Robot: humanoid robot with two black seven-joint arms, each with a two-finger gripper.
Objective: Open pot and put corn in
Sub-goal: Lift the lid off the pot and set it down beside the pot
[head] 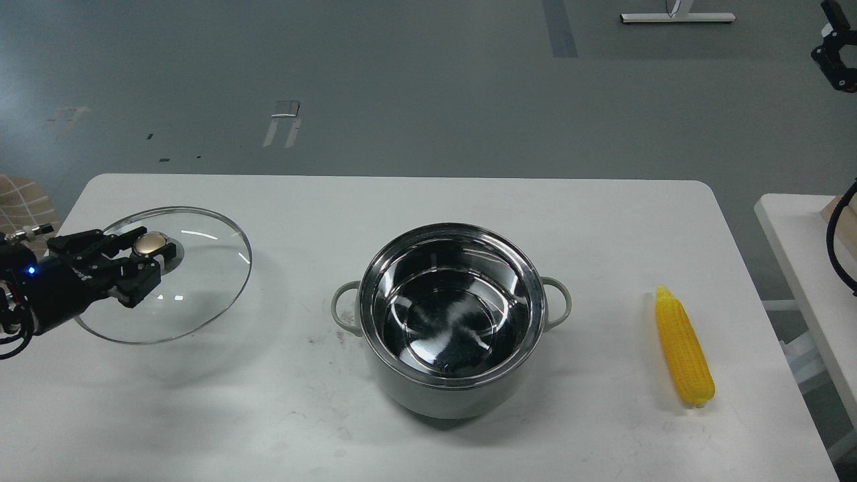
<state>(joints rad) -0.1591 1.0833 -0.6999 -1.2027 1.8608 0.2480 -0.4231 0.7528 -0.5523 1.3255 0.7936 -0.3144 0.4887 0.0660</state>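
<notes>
The grey-green pot [447,400] stands uncovered in the middle of the white table [281,415], its shiny steel inside empty. Its glass lid [201,281] is at the table's left end, tilted and held just above the surface. My left gripper [148,256] is shut on the lid's brass-coloured knob [151,243]. The yellow corn [683,348] lies on the table to the right of the pot, its tapered end pointing away from me. My right gripper [835,50] shows small and dark at the top right edge, well above and away from the corn.
A second white table [797,248] stands to the right across a narrow gap, with a black cable [835,234] hanging over it. A checked cloth [20,201] shows at the left edge. Grey floor lies beyond the table.
</notes>
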